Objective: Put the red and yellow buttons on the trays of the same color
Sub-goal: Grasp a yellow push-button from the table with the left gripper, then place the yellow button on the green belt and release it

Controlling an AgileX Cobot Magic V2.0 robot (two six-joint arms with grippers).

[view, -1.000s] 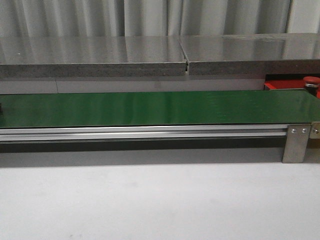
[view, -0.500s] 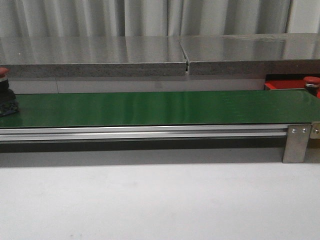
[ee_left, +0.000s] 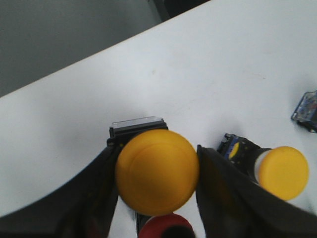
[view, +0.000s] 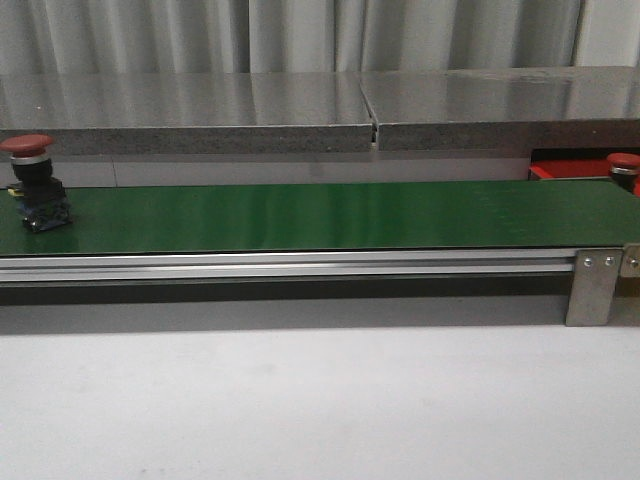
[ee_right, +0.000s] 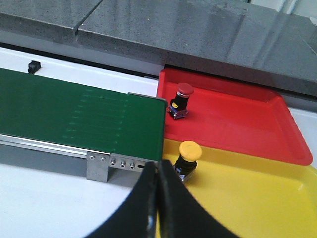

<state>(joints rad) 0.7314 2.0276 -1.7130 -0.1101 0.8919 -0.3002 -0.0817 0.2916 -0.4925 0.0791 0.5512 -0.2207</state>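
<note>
Two trays are seen past the green belt's (view: 320, 215) end: a red tray (ee_right: 237, 116) with a red button (ee_right: 181, 100) on it, and a yellow tray (ee_right: 247, 198) with a yellow button (ee_right: 187, 157). No writing can be read. Another red button (view: 33, 183) has been carried further onto the belt's left end. The left gripper (ee_left: 157, 171) is closed on a big yellow button (ee_left: 157, 171). The right gripper (ee_right: 157, 191) is closed and empty.

front: low, facing belt (view: 330, 215) | right wrist: above belt end, shared

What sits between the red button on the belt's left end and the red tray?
Nothing visible blocks it. The red button stands on the green belt, bare along its length. The red tray, past the belt's right end, holds one button with room to spare.
</note>
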